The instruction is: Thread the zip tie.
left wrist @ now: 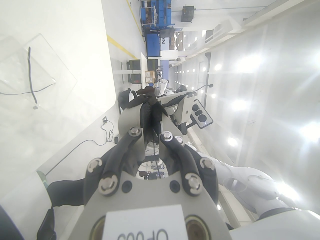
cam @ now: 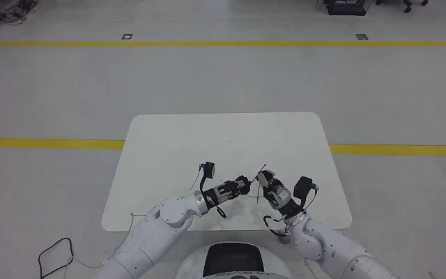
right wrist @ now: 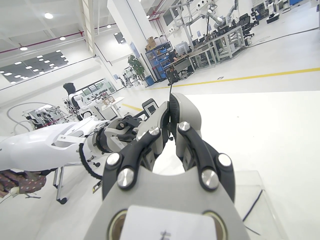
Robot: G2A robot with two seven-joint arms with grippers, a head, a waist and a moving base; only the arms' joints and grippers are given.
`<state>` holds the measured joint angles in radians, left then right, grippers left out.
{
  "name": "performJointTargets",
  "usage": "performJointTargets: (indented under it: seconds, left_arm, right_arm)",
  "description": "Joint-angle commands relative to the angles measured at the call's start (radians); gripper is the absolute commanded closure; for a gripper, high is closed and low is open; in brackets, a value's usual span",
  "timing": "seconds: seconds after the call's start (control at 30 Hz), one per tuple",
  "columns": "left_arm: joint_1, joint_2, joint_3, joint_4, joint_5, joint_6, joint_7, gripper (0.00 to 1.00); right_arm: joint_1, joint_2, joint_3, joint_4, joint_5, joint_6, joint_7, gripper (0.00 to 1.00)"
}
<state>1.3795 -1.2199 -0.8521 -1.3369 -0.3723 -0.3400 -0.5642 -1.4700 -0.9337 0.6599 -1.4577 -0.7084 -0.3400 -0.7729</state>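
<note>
A thin black zip tie [cam: 263,171] is held above the front part of the white table [cam: 230,132], between the two grippers. My right gripper [cam: 266,183] is shut on the strap. In the right wrist view the zip tie's [right wrist: 170,88] tip pokes out past the closed right gripper [right wrist: 170,102]. My left gripper [cam: 244,185] faces it from the left, almost tip to tip. Seen from the left wrist, the left gripper [left wrist: 151,109] is shut on a dark piece at its tips, seemingly the tie's other end. That piece is too small to make out.
The table's front edge [cam: 230,229] lies just beneath both arms, and its rounded right corner [cam: 346,216] is near the right arm. Bare tabletop stretches behind the grippers. Yellow floor lines [cam: 63,144] run past the table on both sides.
</note>
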Motion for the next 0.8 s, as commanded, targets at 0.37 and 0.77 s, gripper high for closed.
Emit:
performJointTargets:
  seconds: [0.37, 0.77]
  left_arm:
    - [0.000, 0.000, 0.000, 0.000, 0.000, 0.000, 0.000, 1.00]
    - [0.002, -0.001, 0.004, -0.007, 0.001, 0.009, 0.011, 1.00]
  right_arm:
    - [0.019, -0.005, -0.014, 0.014, 0.012, 0.000, 0.011, 1.00]
    - [0.026, -0.007, -0.025, 0.042, 0.025, 0.000, 0.009, 1.00]
